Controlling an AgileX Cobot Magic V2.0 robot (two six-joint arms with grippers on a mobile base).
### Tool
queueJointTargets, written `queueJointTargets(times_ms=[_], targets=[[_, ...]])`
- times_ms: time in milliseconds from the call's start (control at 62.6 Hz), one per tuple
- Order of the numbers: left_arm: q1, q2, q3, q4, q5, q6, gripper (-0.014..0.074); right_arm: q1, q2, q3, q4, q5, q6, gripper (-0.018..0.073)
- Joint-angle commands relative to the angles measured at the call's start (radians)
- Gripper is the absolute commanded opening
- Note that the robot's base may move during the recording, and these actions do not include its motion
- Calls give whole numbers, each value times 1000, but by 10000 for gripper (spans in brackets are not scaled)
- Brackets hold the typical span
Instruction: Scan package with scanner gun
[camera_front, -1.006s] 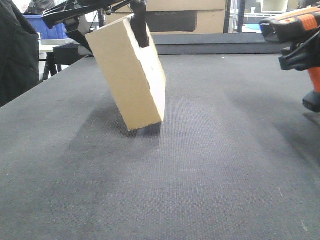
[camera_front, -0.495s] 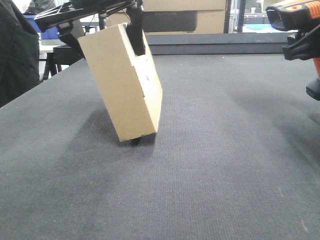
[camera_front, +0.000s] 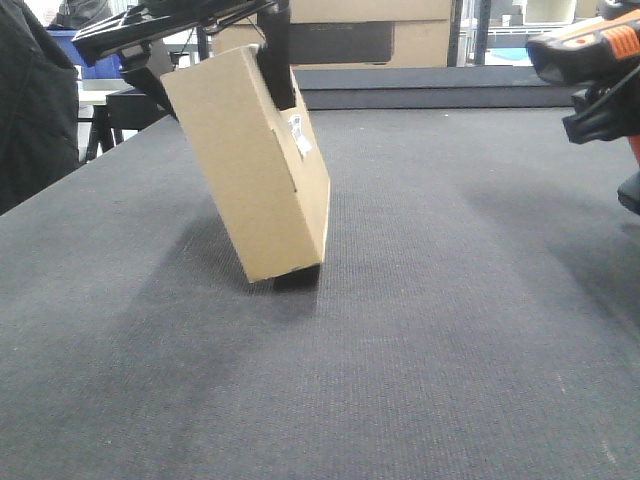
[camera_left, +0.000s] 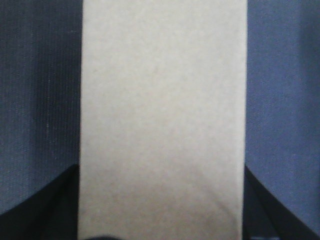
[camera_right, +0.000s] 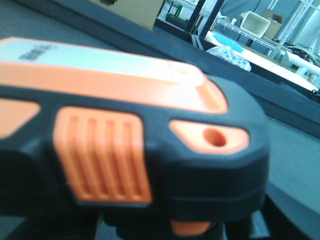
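From the front, shows the package (camera_front: 255, 175) tilted over the dark worktop (camera_front: 420, 360), top leaning toward picture left, lowest corner right down at the surface above its own shadow; cannot tell whether touching. Finds the left gripper (camera_front: 220, 85) at the upper end, jaws pinching the package, one black finger (camera_front: 276, 55) down the label side and the other behind the far face. Picks out a small white label (camera_front: 297, 135) on the narrower face turned toward picture right. Puts the scanner gun (camera_front: 585, 55) at the right edge, well apart from the package and held above the worktop, black head marked orange pointing toward the box, orange handle below cut by the frame. Shows the right gripper (camera_front: 603, 112) just under the head, jaws closed on the scanner gun. Catches, behind, a larger carton (camera_front: 420, 40) with a dark panel, a blue bin (camera_front: 100, 55) and a dark garment (camera_front: 30, 120) at the left.

From the left wrist, looks straight along a plain brown face of the package, filling the middle from top to bottom, with worktop on either side and black jaws hugging both lower corners.

From the right wrist, fills up with the scanner gun's head, close and blurred: black housing, orange ribbed pad, orange top plate. Leaves the jaws mostly out of sight here. Glimpses white shelving (camera_right: 280, 30) beyond the worktop's far edge.
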Motion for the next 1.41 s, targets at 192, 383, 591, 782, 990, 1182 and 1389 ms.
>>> queueJointTargets(times_ms=[192,383,591,782,990,1182,1389], targets=[[-2,-14,-5,-8,-71,-3,-111,-5,6,-7,4,-70,424,-153],[-2,-14,-5,-8,-74,-3,-111,-5,76,-7,4,-140,527,-153],[-2,-14,-5,-8,-78,-3,-111,-5,130,-7,4,-214,583,-153],[-2,-14,-5,-8,-78,-3,-111,-5,129,-7,4,-206,583,-153],[-2,-14,-5,-8,-78,-3,-111,-5,129,-7,4,-193,583,-54],[-2,-12,-5,-8,-78,-3,-111,-5,129,-7,4,-179,583,299],[-2,-12,-5,-8,-78,-3,-111,-5,123,-5,-79,-136,585,483]])
